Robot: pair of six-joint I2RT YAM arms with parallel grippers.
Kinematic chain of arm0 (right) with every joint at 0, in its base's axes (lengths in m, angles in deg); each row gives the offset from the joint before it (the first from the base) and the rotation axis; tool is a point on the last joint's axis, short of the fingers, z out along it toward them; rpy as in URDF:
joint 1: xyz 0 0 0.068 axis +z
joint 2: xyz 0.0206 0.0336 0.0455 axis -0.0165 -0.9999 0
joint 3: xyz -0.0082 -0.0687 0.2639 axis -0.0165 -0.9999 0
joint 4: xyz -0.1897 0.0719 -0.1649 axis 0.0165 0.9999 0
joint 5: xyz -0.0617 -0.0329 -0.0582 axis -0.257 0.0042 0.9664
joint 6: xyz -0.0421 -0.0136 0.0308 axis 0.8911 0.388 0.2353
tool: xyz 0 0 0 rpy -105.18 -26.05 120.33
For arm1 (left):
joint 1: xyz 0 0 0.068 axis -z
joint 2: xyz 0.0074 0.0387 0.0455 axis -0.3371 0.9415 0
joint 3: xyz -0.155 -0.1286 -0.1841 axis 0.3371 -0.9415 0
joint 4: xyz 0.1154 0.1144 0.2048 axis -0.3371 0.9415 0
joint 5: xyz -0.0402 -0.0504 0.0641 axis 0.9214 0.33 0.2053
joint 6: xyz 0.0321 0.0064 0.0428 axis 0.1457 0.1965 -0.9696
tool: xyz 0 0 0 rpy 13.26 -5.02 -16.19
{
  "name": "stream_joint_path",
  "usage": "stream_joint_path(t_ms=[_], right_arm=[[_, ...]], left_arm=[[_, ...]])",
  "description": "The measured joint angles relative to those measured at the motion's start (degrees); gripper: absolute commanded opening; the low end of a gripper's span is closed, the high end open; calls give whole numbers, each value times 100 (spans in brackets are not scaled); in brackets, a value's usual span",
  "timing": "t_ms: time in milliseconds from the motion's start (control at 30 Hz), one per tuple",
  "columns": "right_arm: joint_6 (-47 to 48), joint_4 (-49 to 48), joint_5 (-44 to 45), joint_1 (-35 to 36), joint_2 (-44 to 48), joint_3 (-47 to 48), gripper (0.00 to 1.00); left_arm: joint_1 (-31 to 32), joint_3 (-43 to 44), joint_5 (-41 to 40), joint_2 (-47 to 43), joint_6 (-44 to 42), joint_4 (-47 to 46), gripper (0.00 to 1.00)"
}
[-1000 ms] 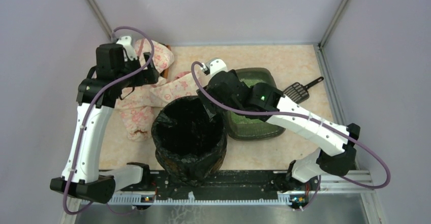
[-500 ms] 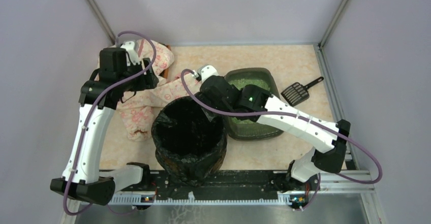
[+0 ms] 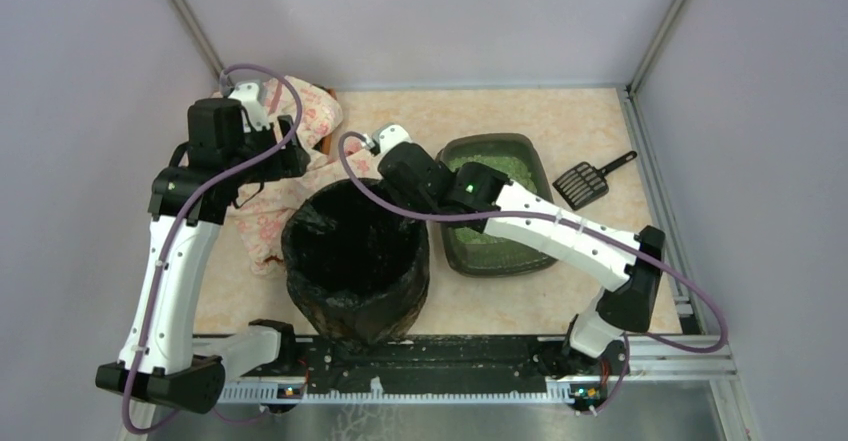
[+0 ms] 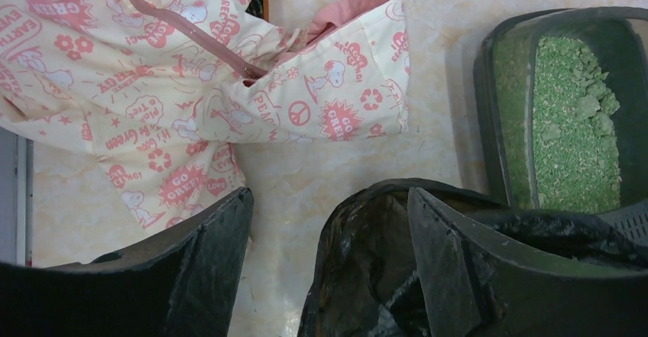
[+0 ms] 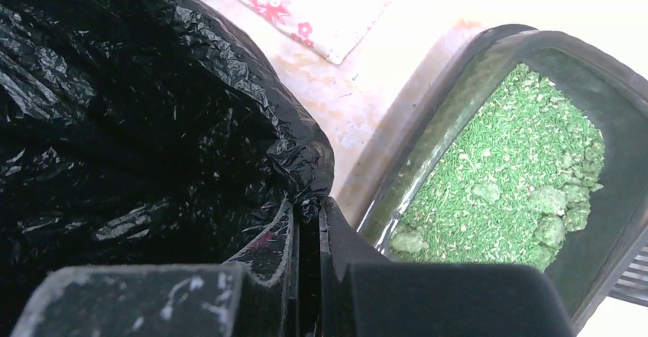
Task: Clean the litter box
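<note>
As you read the top view, litter box (image 3: 500,263): just right of the bin (image 3: 350,306), close alongside it, long axis running near-to-far past the bin's right side.
Right arm (image 3: 545,229): reaches across the box to the bin's far-right rim.
Left arm (image 3: 175,261): wrist hangs past the bin's far-left side, over the printed cloth (image 3: 265,226).
Scoop (image 3: 583,183): right of the bin, beyond the box, untouched.
Left wrist view, left gripper (image 4: 328,268): spread wide, holding nothing; the bin rim sits under one finger (image 4: 451,268), and the box shows right of the bin.
Right wrist view, right gripper (image 5: 306,226): pinched narrow on a fold of the black bag (image 5: 130,108) at the bin's rim; the box is just right of the bin, its green litter (image 5: 504,169) clumped toward one end.
Judgement: your right arm is the nearer one. The box lies to the right of its grip, so you would likely have to let go of the bag before going for the scoop or box.
</note>
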Motion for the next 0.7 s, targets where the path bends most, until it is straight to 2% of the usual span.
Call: stream_joint_path(t_ms=[200, 400, 700], right_arm=[[13, -420, -466, -710, -31, -133, 0], [205, -723, -463, -1486, -92, -140, 0], [505, -944, -754, -2020, -1241, 1049, 0]], left_arm=[[0, -168, 0, -76, -22, -87, 85], [2, -221, -17, -188, -26, -92, 91], [2, -299, -11, -302, -37, -129, 92]])
